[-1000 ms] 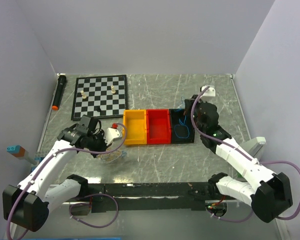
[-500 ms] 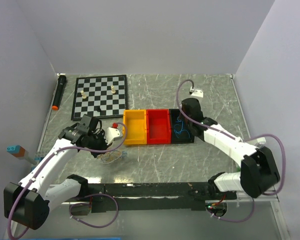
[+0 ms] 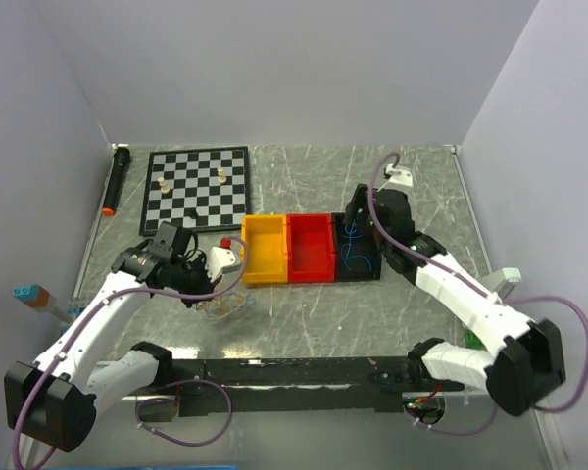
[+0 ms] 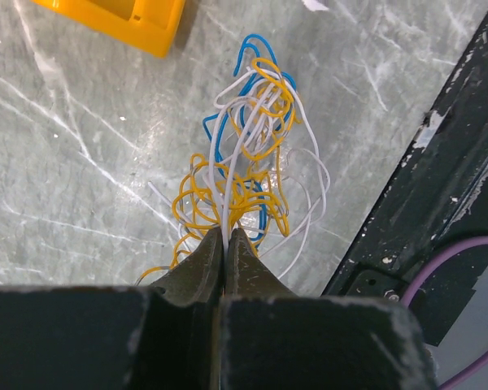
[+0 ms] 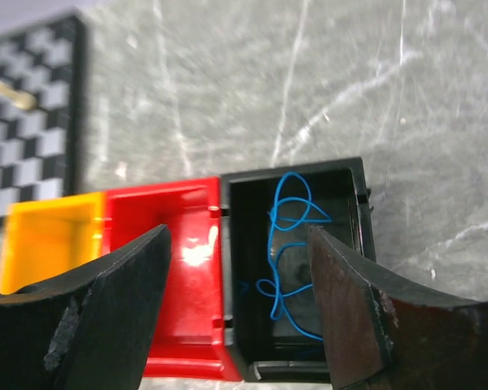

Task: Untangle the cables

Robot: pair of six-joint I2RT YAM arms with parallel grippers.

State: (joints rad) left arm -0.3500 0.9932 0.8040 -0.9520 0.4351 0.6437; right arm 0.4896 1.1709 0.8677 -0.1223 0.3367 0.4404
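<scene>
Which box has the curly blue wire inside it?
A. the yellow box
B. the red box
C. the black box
C: the blue wire lies curled up inside the black box, while the red box and the yellow box next to it show no wire.

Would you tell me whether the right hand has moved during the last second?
Yes. The right hand now hangs open, a little lower over the black bin's far edge than before.
</scene>
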